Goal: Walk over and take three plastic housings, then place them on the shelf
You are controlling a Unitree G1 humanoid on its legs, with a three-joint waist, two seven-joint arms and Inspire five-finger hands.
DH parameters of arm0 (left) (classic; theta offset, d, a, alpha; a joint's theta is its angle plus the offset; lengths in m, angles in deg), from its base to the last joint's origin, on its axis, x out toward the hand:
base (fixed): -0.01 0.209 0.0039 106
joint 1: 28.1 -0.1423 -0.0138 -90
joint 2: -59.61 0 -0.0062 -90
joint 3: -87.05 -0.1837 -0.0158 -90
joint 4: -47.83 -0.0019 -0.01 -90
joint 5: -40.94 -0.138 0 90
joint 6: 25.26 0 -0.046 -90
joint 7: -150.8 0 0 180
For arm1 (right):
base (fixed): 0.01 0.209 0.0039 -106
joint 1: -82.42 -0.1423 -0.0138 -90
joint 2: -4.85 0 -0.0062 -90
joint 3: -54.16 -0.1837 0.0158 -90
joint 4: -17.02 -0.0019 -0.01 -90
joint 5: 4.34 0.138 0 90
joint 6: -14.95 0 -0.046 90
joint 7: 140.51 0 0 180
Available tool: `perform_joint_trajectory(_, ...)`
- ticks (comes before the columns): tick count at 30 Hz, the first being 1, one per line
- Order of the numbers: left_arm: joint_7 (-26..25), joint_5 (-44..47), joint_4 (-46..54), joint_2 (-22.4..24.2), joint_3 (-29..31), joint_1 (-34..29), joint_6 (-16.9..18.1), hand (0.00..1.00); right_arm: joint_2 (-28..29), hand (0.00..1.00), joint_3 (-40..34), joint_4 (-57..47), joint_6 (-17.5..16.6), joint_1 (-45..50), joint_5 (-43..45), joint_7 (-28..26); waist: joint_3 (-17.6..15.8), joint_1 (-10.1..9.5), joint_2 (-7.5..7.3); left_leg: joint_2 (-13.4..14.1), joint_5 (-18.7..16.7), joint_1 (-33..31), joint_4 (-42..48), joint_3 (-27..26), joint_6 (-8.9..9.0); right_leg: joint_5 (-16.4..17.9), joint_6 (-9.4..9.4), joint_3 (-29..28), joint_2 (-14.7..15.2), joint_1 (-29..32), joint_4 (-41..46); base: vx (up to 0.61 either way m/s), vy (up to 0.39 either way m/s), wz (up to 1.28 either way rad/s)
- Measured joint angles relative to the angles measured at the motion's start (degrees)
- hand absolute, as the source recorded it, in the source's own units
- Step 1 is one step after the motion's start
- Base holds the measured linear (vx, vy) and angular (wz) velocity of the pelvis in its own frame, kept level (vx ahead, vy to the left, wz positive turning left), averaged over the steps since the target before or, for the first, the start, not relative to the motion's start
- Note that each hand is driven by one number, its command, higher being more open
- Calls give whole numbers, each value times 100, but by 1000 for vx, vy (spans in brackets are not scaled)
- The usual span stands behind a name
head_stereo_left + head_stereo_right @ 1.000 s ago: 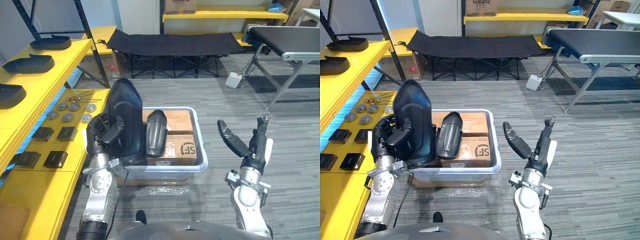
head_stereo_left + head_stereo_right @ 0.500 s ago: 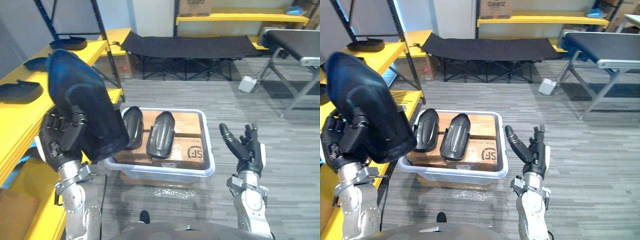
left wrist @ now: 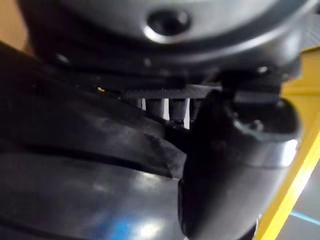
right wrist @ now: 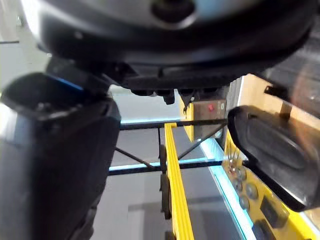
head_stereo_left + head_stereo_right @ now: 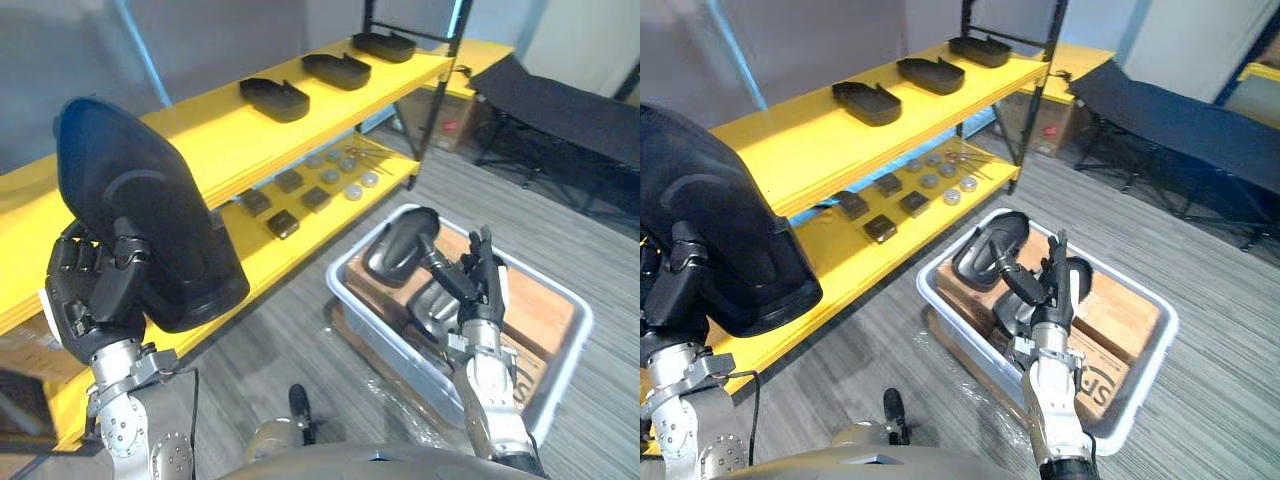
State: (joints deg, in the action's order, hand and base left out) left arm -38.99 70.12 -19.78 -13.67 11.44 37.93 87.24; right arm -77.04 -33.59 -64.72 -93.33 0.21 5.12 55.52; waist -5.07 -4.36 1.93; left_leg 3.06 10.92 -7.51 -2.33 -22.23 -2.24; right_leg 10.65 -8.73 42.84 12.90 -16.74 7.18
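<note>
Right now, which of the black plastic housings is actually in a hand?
The large housing, gripped upright by the left hand. Three others lie on the yellow shelf; two more sit in the grey bin.

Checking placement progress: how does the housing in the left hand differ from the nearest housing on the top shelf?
The held housing stands upright in the air, while the shelf housing lies flat on the yellow top shelf. The left hand has its fingers curled round the held housing, whereas nothing touches the shelf housing. Both are black, elongated plastic shells.
</note>
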Motion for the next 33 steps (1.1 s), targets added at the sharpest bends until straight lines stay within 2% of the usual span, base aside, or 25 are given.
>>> perform_joint_trajectory(2, 0, -4, -3, -5, -6, -101, 26, 0, 58, 100, 113, 11, -17, 11, -16, -58, -13, -35, -20, 46, 128, 21, 4, -140, -57, -1, -1, -105, 10, 39, 5, -36, 51, -28)
perform_joint_trajectory(5, 35, -4, -27, -49, -130, -78, 16, 0, 212, 100, 180, 9, -89, 30, -13, -14, -204, 13, -165, -25, 130, 59, -27, -172, -58, 70, -53, -222, 97, 90, 152, -29, 63, -12)
perform_joint_trajectory(7, 65, -5, -109, -102, -285, -57, -3, 0, 214, 100, 171, 4, -94, 73, 0, 72, -241, 81, -198, -102, 192, 51, -113, -57, -135, 260, 44, -484, 88, 179, 337, -15, 24, 29)
perform_joint_trajectory(9, 133, -10, -253, -148, -503, 110, -38, 0, 216, 100, 110, -118, -125, 211, 3, 106, -267, 295, -188, -283, 287, -57, -194, 422, -258, 565, 314, -1238, -64, 255, 517, -29, 1, 105)
perform_joint_trajectory(11, 168, -20, -353, -164, -698, 329, -40, 0, 214, 100, 20, -175, -147, 336, 8, 130, -301, 394, -190, -481, 415, -143, -242, 867, -290, 769, 341, -1786, -127, 287, 777, -39, -3, 144)
perform_joint_trajectory(12, 153, -30, -381, -165, -752, 437, -40, 0, 212, 100, 0, -182, -162, 329, 6, 122, -399, 387, -180, -563, 503, -179, -240, 1078, -289, 934, 325, -1805, -135, 282, 943, -53, -24, 125)
perform_joint_trajectory(13, 131, -30, -381, -166, -762, 450, -39, 0, 212, 100, 1, -186, -189, 320, 4, 104, -433, 368, -168, -584, 538, -213, -239, 1147, -277, 1000, 310, -1784, -148, 295, 995, -82, -58, 87)
perform_joint_trajectory(15, -1, -30, -390, -162, -790, 374, -39, 0, 209, 100, 86, -308, -238, 300, -37, 44, -616, 290, 26, -545, 641, -420, -136, 1308, -276, 1100, 169, -1629, -300, 315, 1023, -110, -75, 65)
perform_joint_trajectory(18, -39, -29, -394, -161, -788, 283, -39, 0, 191, 100, 128, -330, -238, 298, -238, 67, -762, 243, 197, -429, 633, -612, 67, 1254, -276, 1156, 216, -1424, -452, 341, 1128, -120, -39, 51)
perform_joint_trajectory(20, -58, -29, -394, -162, -806, 210, -39, 0, 177, 100, 153, -330, -238, 298, -247, 76, -814, 161, 209, -358, 549, -622, 136, 1119, -190, 1216, 255, -1409, -475, 347, 1196, -85, -9, 9)
perform_joint_trajectory(22, -57, -29, -410, -171, -890, 89, -39, 0, 150, 100, 151, -330, -287, 281, -249, 83, -840, 157, 162, -317, 86, -727, 368, 849, 70, 1240, 317, -1379, -381, 354, 1181, -45, 27, 8)
perform_joint_trajectory(23, -42, -31, -430, -170, -927, 76, -39, 0, 135, 100, 142, -329, -356, 266, -249, 81, -903, 134, 62, -221, -178, -852, 722, 550, -14, 1254, 339, -1371, -291, 381, 1171, -13, 68, 5)
perform_joint_trajectory(24, -40, -32, -431, -175, -920, 74, -39, 0, 135, 100, 142, -329, -380, 261, -247, 75, -875, 139, 119, -174, -216, -893, 858, 464, -66, 1261, 341, -1378, -290, 371, 1171, 15, 80, -7)
perform_joint_trajectory(25, -32, -32, -430, -179, -886, 74, -38, 0, 137, 100, 140, -329, -388, 262, -245, 72, -878, 132, 103, -138, -209, -912, 1040, 386, -154, 1304, 332, -1401, -287, 299, 1165, 68, 49, -14)
perform_joint_trajectory(27, 19, -31, -428, -188, -837, 82, -38, 0, 174, 100, 158, -329, -395, 243, -245, 59, -858, 111, -19, -202, -224, -910, 1219, 310, -282, 1323, 299, -1429, -197, 181, 1033, 98, 53, -15)
perform_joint_trajectory(29, 186, -32, -397, -212, -742, 153, -39, 0, 275, 100, 170, -329, -411, 188, -239, 59, -803, 60, -281, -388, -387, -934, 1323, 186, -479, 1280, 247, -1466, 2, 105, 843, 247, 77, -9)
perform_joint_trajectory(30, 261, -55, -397, -239, -714, 197, -63, 0, 311, 100, 165, -329, -417, 149, -237, 62, -767, 56, -418, -516, -532, -930, 1356, 157, -527, 1124, 66, -1478, 122, 75, 868, 330, 79, 5)
perform_joint_trajectory(31, 281, -58, -396, -232, -717, 232, -127, 0, 300, 100, 158, -326, -419, 111, -236, 60, -767, 107, -416, -566, -585, -929, 1401, 185, -579, 1040, 66, -1492, 181, 105, 1009, 332, 88, 28)
perform_joint_trajectory(32, 325, -71, -397, -241, -716, 298, -257, 0, 301, 100, 122, -304, -419, 46, -236, 59, -749, 152, -385, -618, -658, -891, 1469, 244, -617, 844, 115, -1530, 315, 260, 1537, 346, 138, 38)
perform_joint_trajectory(33, 376, -132, -396, -270, -714, 373, -289, 0, 320, 100, 100, -280, -420, -27, -236, 54, -748, 150, -383, -658, -790, -762, 1482, 313, -623, 529, 295, -1638, 478, 500, 2299, 410, 189, 40)
